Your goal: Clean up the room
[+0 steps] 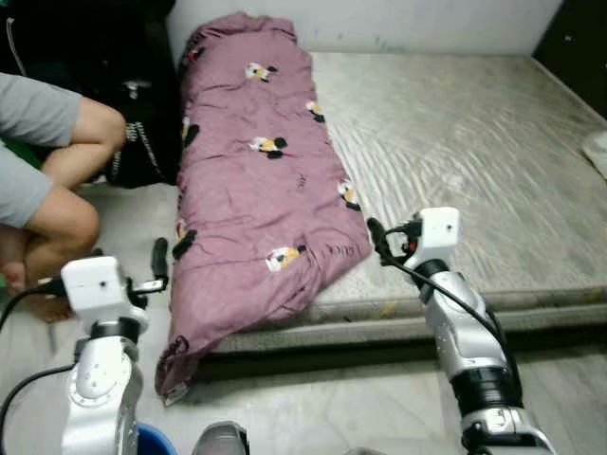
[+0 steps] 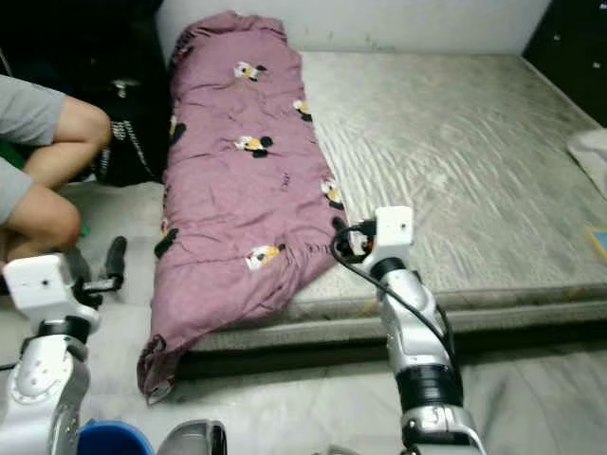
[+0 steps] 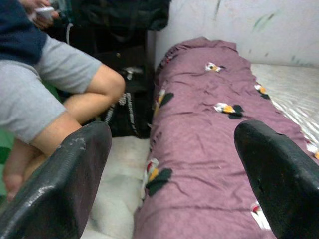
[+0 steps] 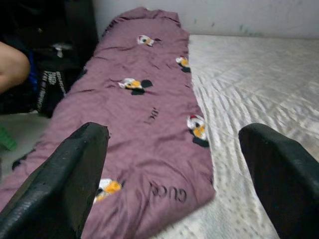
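Note:
A mauve blanket [image 1: 256, 190] printed with cartoon figures lies lengthwise along the left side of a bare grey mattress [image 1: 474, 142], and its near end droops over the mattress edge toward the floor. My right gripper [image 1: 379, 242] is open, hovering at the blanket's near right corner above the mattress. In the right wrist view its fingers [image 4: 75, 169] frame the blanket's end. My left gripper [image 1: 142, 270] is open too, held over the floor just left of the hanging blanket. The left wrist view looks along the blanket [image 3: 209, 139] between the spread fingers [image 3: 70, 179].
A person [image 1: 57, 180] in grey shorts sits on the floor at the left, close to my left arm. Behind them a black bag [image 1: 142, 142] leans by the wall. A blue bucket [image 2: 114, 438] stands near my feet. White cloth [image 1: 597, 152] lies at the mattress's right edge.

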`<state>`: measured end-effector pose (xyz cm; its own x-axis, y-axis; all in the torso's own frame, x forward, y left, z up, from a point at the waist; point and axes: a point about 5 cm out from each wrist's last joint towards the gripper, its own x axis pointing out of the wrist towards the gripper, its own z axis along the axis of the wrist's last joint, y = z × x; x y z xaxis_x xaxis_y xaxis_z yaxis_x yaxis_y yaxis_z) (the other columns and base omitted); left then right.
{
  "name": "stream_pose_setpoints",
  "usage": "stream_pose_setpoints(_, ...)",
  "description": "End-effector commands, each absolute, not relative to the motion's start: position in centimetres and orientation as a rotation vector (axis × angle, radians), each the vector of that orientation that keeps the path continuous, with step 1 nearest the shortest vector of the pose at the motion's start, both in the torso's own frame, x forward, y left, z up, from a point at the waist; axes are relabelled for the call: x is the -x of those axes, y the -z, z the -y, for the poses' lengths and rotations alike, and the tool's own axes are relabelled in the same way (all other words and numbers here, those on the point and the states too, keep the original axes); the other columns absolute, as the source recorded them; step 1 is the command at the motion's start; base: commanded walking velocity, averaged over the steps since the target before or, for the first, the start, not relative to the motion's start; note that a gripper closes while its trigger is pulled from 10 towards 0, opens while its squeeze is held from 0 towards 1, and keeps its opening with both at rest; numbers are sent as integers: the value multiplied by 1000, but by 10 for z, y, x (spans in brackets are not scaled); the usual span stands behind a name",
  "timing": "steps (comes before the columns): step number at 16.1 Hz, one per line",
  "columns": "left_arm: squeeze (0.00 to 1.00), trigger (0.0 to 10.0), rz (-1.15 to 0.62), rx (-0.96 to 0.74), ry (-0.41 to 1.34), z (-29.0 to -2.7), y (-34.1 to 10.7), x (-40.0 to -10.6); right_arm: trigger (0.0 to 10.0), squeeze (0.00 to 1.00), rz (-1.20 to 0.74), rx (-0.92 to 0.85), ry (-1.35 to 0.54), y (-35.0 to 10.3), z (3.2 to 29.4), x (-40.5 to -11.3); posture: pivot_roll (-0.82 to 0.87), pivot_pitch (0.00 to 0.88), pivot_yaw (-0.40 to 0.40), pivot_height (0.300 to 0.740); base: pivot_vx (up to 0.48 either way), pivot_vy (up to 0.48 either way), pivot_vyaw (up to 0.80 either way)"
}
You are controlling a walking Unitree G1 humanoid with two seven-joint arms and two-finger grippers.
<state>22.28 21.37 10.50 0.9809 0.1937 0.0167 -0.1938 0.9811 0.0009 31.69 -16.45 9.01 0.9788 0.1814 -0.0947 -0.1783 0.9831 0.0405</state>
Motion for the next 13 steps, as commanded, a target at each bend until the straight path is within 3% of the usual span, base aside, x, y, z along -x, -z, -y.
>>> stream_pose_setpoints(1,0,10000,33,3,-173,-210,-109,-225,10000,0,-90,-26,-169,-94,169,-318,13,31,-37,740,352,0,0)
stream_pose_setpoints(9,0,10000,32,7,-153,-208,-109,-229,10000,0,-92,-12,-154,-94,168,-321,16,19,-36,740,352,0,0)
stream_pose_setpoints(13,0,10000,28,-5,-182,-208,-109,-231,10000,0,-96,-7,-151,-94,168,-323,18,10,-35,740,61,0,0)
